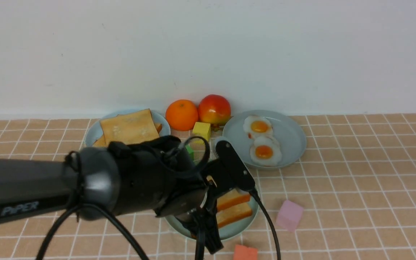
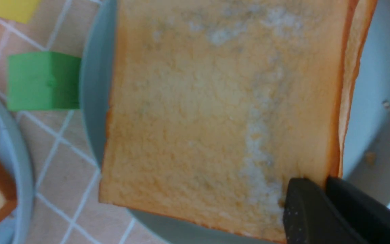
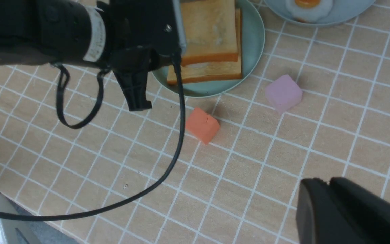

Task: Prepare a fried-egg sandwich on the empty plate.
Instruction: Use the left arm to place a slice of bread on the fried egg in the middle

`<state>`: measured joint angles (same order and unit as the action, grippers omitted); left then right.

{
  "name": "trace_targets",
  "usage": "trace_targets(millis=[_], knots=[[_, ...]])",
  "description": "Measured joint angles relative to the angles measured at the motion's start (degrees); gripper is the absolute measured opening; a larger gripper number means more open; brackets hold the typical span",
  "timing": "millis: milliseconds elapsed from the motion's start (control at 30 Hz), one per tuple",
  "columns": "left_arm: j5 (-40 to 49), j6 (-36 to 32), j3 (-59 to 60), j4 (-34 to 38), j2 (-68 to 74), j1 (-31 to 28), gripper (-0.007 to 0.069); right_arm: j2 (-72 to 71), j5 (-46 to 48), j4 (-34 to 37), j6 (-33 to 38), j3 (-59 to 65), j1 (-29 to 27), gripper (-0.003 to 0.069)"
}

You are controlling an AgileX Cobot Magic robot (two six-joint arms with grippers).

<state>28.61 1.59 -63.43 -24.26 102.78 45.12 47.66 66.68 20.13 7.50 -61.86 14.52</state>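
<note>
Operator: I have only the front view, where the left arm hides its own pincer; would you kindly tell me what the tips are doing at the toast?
Observer: In the left wrist view, the left pincer appears closed on the crust edge of the upper toast slice.

Operator: Thank you. My picture also cuts off the orange-red block at the bottom; is anything resting on it or pressing against it?

Observer: No. The right wrist view shows the whole orange-red block on the tiles, apart from the mint-green plate, with nothing touching it.
</note>
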Motion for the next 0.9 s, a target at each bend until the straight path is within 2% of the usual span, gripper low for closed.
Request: trace_targets(millis=[900], knots=[[-0.1, 0.0, 0.0, 0.4, -0.9, 2.9, 0.0024, 0.0, -1.8, 0.0, 0.0, 0.0, 0.0, 0.0085]])
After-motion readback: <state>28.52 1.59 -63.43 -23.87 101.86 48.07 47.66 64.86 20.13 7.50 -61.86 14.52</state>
